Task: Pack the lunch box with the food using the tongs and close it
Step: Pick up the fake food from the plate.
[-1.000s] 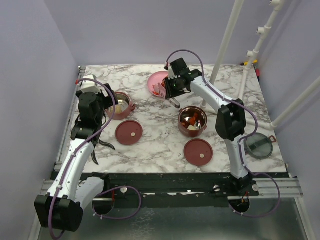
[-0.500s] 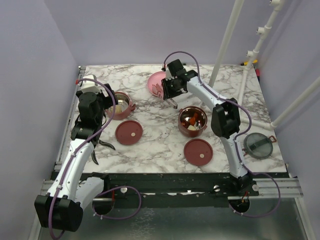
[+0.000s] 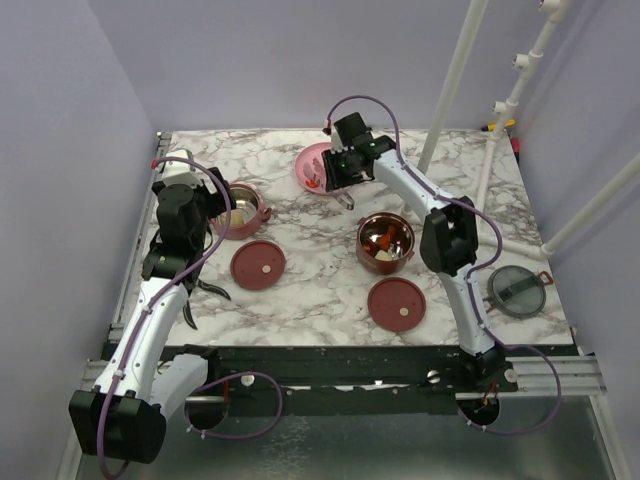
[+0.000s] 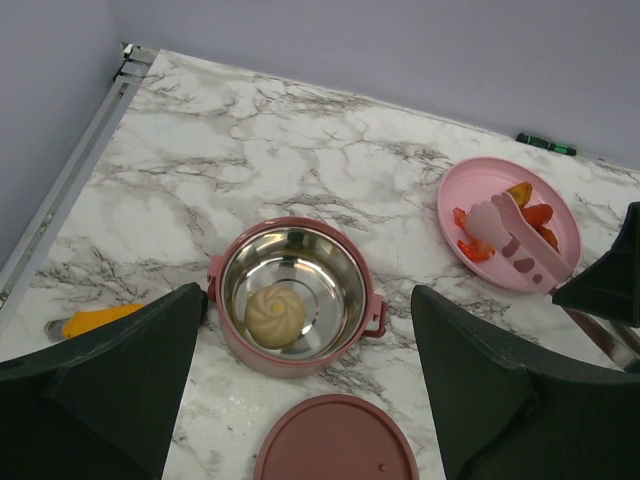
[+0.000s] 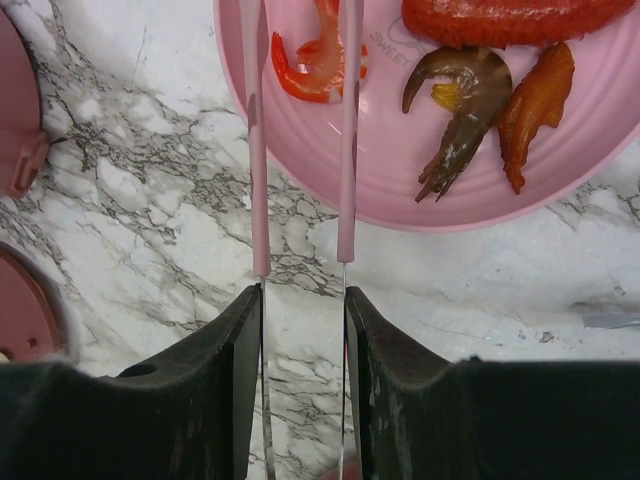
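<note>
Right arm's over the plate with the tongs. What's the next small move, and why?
Probably squeeze the right end effector a little to close the tongs on the red shrimp-like piece. The two tong arms straddle that piece on the pink plate, with a gap on each side.

This looks like a robotics laboratory cell, not a real kitchen. The marble-patterned counter [image 3: 330,290] is closed in by plain lilac walls [image 3: 250,60] at 9 and 12 o'clock. A left arm [image 3: 150,320] and a right arm [image 3: 405,185], both white machines, are fixed to a metal frame rail [image 3: 540,375] at 6 o'clock, and purple cables [image 3: 365,99] loop along them. White poles [image 3: 455,70] stand at 2 o'clock. The food [image 5: 470,90] on the pink plate [image 5: 400,190] looks like plastic models.
</note>
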Tool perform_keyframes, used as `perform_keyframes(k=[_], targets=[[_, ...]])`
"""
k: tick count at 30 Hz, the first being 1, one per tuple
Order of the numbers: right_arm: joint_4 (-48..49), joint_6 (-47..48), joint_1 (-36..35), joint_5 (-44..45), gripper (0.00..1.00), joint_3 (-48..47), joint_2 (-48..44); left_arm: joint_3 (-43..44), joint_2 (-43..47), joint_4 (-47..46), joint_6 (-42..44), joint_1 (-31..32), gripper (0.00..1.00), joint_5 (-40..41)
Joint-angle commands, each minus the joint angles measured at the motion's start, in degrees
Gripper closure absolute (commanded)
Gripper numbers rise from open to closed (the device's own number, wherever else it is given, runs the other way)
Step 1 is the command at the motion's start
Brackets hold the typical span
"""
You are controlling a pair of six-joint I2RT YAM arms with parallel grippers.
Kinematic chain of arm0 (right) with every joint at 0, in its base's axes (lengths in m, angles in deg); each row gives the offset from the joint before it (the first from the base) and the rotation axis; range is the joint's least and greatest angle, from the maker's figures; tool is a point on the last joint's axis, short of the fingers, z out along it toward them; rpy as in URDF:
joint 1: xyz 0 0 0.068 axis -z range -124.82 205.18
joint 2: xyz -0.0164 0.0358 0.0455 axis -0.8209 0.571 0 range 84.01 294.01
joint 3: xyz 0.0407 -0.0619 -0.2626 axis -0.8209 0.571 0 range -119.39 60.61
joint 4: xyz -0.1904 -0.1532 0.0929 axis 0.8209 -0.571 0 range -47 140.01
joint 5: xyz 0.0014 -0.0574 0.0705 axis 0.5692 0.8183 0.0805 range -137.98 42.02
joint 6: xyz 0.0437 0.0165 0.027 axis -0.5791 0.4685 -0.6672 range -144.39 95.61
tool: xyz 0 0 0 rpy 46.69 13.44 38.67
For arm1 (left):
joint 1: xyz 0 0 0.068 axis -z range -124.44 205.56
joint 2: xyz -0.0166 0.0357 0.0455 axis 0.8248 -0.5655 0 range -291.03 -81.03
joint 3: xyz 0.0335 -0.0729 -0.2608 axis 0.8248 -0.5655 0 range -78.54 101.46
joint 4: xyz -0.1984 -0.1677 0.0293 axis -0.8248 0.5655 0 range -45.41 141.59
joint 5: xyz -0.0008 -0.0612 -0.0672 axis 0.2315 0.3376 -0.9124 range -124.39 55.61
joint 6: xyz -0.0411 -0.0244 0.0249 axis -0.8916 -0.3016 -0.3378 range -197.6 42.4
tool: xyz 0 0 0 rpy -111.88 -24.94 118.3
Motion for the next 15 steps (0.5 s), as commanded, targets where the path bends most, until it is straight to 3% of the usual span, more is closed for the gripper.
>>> perform_keyframes(k=[1,15], targets=[[-0.54,1.48,0.05,1.85,0.63,-2.91,2.11,-0.48,0.06,-1.20,-0.02,-0.20,0.13,-1.26],[-1.46,1.86,0.45,1.31,0.62,-3.69,4.29,-0.48,0.14,-1.20,-0.07,-0.21,0.13,-1.35]])
